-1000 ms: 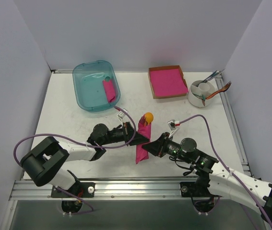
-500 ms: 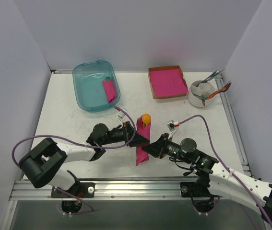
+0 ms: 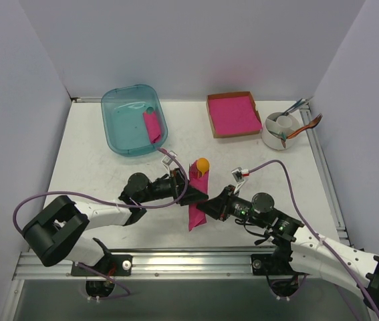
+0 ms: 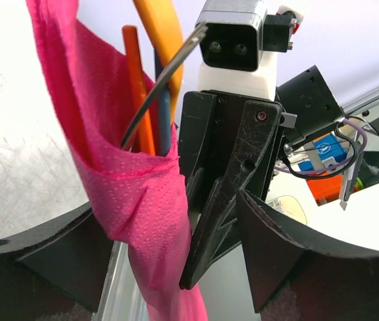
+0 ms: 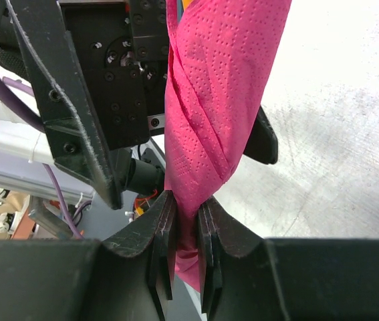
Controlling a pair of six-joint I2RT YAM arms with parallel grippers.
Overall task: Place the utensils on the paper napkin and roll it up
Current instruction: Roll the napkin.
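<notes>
Paper napkin [image 3: 196,204], rolled, is held above the table between the two claws.
Pale walls enclose the white table [image 3: 95,167]. The left claw [image 3: 190,190] gapes wide beside the roll, and the right claw [image 5: 186,221] pinches its lower end. An orange spoon [image 3: 204,164] pokes from the top. Behind are a teal bin [image 3: 107,110] holding a pink roll [image 3: 152,126], a cardboard tray [image 3: 210,115] of pink sheets [image 3: 232,114], and a white cup [image 3: 270,138] with cutlery [image 3: 297,130].

Rolled inside the paper napkin [image 3: 194,217], the orange spoon [image 3: 204,163] shows its bowl and part of its handle above the roll's top end. The fork [image 4: 154,92] shows only as a thin grey sliver there. The left wrist picture cuts off the roll's lower end, the right wrist picture its top.
</notes>
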